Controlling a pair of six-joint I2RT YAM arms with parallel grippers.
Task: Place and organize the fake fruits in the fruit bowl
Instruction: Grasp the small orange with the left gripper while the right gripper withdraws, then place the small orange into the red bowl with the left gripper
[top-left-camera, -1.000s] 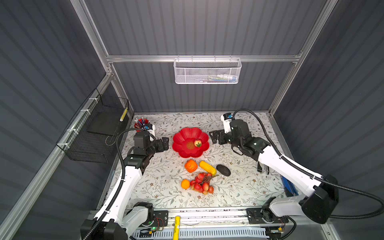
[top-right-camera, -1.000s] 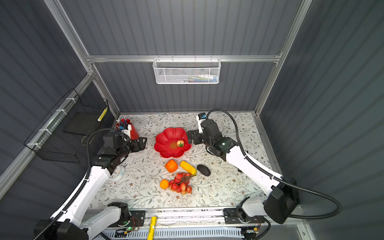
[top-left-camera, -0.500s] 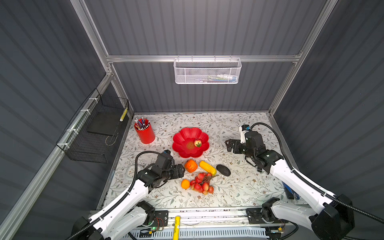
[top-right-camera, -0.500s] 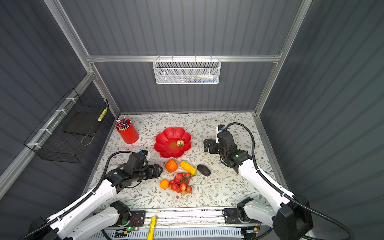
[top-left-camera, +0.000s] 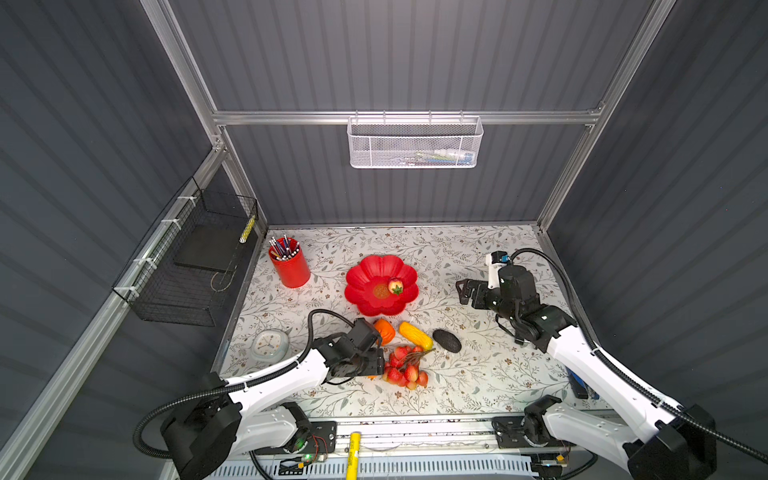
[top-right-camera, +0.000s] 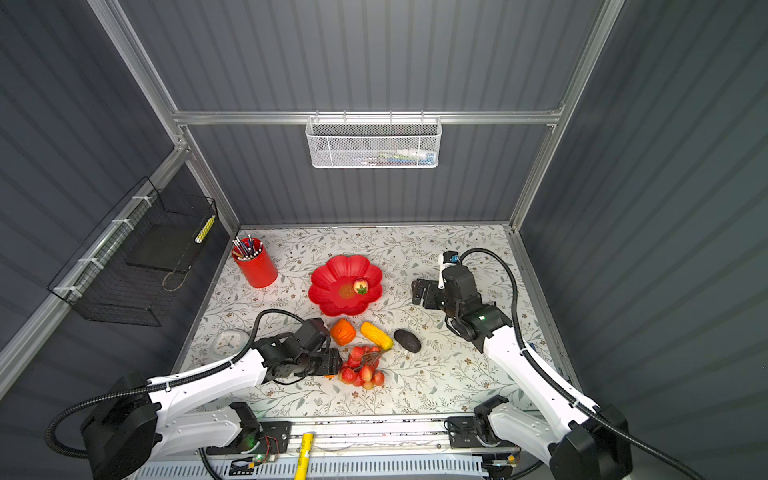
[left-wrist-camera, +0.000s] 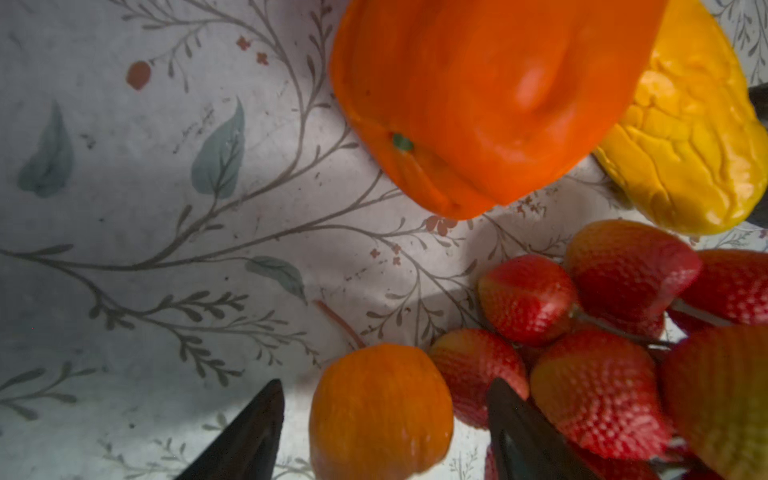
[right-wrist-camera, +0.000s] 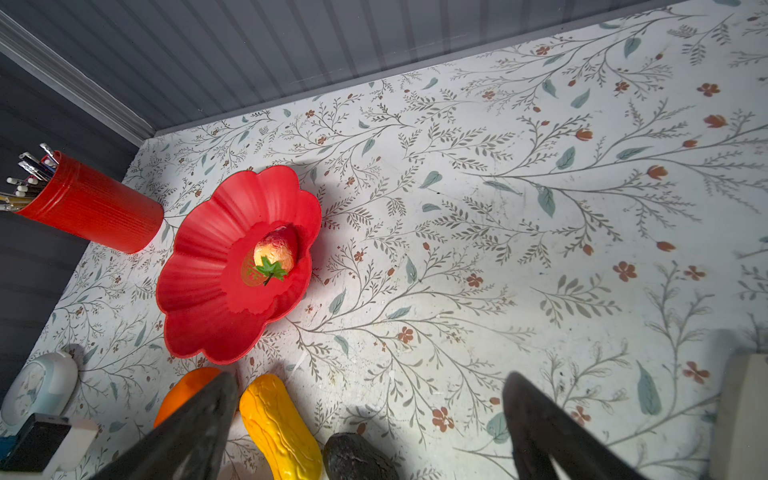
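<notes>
Your left gripper (left-wrist-camera: 384, 384) is spread open. Its 2 fingers straddle the small orange (left-wrist-camera: 380, 411) with a gap on each side, near the front edge of the bench (top-left-camera: 478, 374) and beside the strawberry bunch (top-left-camera: 405, 370). Your right gripper (right-wrist-camera: 370, 376) hangs wide open and empty toward the right edge. The bowl (top-left-camera: 361, 276) sits mid-bench, holding 1 strawberry (top-left-camera: 395, 286).

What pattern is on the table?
The table is pale, printed with leafy grey-green branches and small red flowers; clearest in the right wrist view.
</notes>
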